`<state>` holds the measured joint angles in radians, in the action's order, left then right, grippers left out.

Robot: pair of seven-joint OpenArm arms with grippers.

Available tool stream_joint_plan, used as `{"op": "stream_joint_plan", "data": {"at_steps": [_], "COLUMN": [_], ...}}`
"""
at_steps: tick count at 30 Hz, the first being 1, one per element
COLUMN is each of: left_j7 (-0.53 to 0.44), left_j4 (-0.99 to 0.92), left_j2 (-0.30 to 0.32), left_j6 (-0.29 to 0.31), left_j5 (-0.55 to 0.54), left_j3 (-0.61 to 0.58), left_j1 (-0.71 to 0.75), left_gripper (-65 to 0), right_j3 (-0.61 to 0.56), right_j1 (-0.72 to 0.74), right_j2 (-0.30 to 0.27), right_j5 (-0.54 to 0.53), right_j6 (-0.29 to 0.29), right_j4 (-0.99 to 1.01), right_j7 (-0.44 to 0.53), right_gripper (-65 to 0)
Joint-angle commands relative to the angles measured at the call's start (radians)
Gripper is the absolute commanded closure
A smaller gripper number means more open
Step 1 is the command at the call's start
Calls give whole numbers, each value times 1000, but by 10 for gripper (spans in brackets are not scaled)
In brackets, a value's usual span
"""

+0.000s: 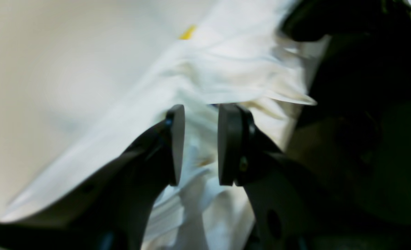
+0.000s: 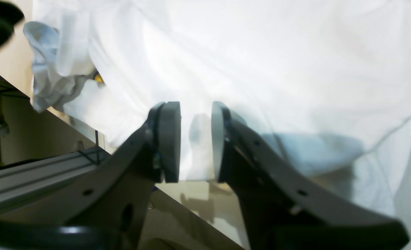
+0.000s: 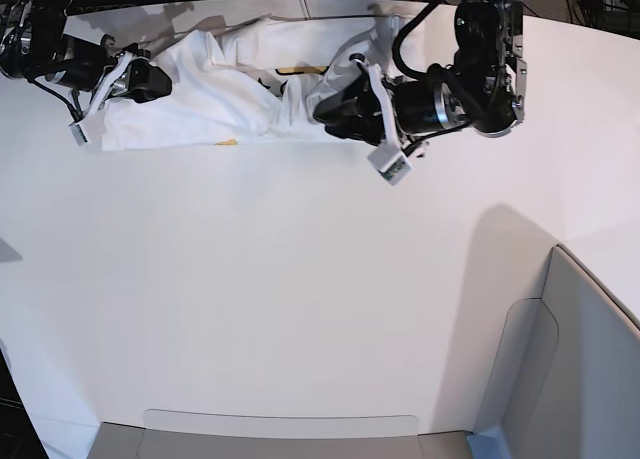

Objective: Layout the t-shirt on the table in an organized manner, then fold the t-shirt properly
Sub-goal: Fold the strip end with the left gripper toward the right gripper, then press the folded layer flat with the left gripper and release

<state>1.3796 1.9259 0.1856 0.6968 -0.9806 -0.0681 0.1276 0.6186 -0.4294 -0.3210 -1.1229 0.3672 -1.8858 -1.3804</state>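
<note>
The white t-shirt (image 3: 230, 109) lies bunched and wrinkled along the far edge of the table (image 3: 300, 279), with a bit of yellow print (image 1: 187, 32) showing. My left gripper (image 3: 335, 109) is at the shirt's right end. In the left wrist view the gripper (image 1: 201, 111) has its jaws apart over crumpled cloth (image 1: 226, 59), which shows in the gap. My right gripper (image 3: 150, 79) is at the shirt's left end. Seen from the right wrist, this gripper (image 2: 193, 107) is also open, just above flat cloth (image 2: 261, 69) near its hem, and casts a shadow on it.
A grey panel (image 3: 580, 359) stands at the near right and another (image 3: 280, 434) along the front edge. The table's far edge runs right behind the shirt, with a metal rail (image 2: 35, 173) beyond it. Cables and dark equipment sit behind the arms.
</note>
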Motion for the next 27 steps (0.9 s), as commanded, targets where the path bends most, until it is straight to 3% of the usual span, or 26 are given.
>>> {"op": "stream_joint_plan", "data": {"at_steps": [1, 3, 5, 6, 15, 27], "left_j7": [-16, -24, -24, -24, -26, -26], "left_j4": [14, 4, -16, -16, -15, 43], "left_j2": [18, 62, 90, 99, 102, 105], "left_j6": [1, 1, 1, 1, 1, 1], "left_j5": [-21, -19, -19, -19, -22, -21], "left_j3": [47, 133, 196, 228, 265, 222], "left_j1": [-9, -6, 10, 34, 131, 129], "left_gripper": [-156, -109, -9, 0, 0, 0], "right_j3": [4, 4, 4, 4, 4, 4], "right_j1": [5, 5, 5, 5, 24, 22], "right_j2": [-13, -13, -13, -13, -11, -11], "right_j5": [-21, -21, -21, -21, -21, -21], "right_j6": [3, 3, 3, 3, 3, 3], "right_j4": [-14, -14, -14, -14, -14, -14], "right_j7": [11, 11, 11, 11, 11, 11], "right_gripper": [-159, -159, -159, -159, -159, -159]}}
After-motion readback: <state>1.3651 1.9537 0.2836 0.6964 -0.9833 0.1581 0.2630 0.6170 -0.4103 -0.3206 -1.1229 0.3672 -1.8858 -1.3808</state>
